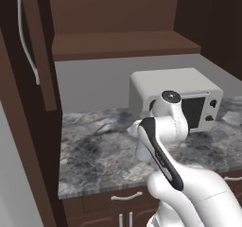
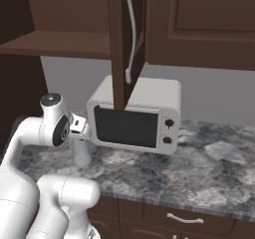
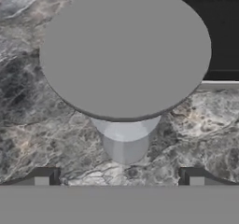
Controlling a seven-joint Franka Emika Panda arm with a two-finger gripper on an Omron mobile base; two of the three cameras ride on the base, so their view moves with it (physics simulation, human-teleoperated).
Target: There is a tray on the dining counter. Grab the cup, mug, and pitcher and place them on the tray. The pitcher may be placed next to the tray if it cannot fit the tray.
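Pitcher [image 3: 125,55], upright on counter [image 3: 28,125] left of microwave [image 2: 137,116]; gripper [image 3: 119,177] poised directly above, jaws wide, seemingly readying a top-down grasp

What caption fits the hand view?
Open gripper poised above the lidded grey pitcher on a marbled counter.

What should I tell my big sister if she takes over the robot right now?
Tool: open, holding nothing, looking straight down at the pitcher's flat grey lid.
Pitcher: upright on the marbled counter, just left of the white microwave's front, right under the hand.
Done: nothing grabbed yet.
Left: lower the tool around the pitcher, close, lift, and carry it to the tray or beside it. Then fetch the cup and mug for the tray too.
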